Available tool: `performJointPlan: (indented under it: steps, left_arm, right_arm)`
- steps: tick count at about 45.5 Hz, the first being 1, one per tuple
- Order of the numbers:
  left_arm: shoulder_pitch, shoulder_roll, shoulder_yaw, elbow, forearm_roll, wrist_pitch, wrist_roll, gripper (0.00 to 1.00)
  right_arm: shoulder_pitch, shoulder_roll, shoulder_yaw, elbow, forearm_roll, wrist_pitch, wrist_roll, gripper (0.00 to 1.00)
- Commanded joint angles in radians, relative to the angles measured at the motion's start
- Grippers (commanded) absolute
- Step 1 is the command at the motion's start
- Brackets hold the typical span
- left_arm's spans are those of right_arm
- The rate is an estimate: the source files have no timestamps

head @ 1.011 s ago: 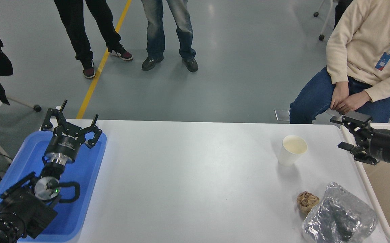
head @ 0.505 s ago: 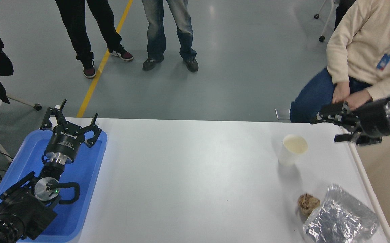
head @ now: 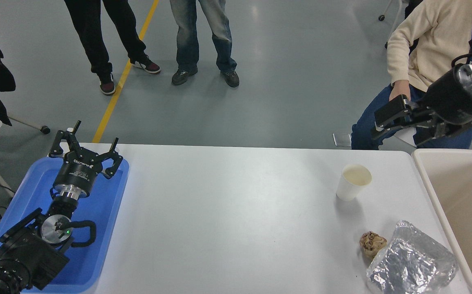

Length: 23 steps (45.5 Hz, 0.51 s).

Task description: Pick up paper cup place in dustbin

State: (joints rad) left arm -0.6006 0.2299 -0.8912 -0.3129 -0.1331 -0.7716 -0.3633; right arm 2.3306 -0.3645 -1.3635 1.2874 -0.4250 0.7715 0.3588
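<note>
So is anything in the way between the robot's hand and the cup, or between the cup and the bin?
Nothing visible blocks either path. The right end effector hangs open, up and to the right of the upright paper cup, with only bare table below. The dustbin sits just right of the cup; the paper ball and foil bag lie nearer the camera.

bare table (head: 227, 212) around paper cup (head: 353, 187)

The cup (head: 353, 187) at 3 o'clock is white outside, cream inside. The bin (head: 460, 212) is beige. The tabletop (head: 227, 220) is white, the tray (head: 97, 212) at 8 o'clock blue. Both tools, left (head: 85, 152) and right (head: 399, 122), are black. The foil bag (head: 411, 265) is silver, the crumpled ball (head: 372, 243) brown.
</note>
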Motion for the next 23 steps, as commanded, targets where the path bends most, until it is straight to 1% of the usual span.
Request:
performJointPlan:
  steps: [1, 23]
  left_arm:
    - [-0.001, -0.001, 0.0, 0.0, 0.001, 0.0, 0.001, 1.0]
    - [-0.002, -0.001, 0.0, 0.0, 0.001, 0.0, 0.003, 1.0]
  right_arm:
    - [0.064, 0.072, 0.01, 0.007, -0.029, 0.014, -0.008, 1.0]
    - [0.067, 0.065, 0.029, 0.012, -0.014, 0.014, -0.008, 1.0]
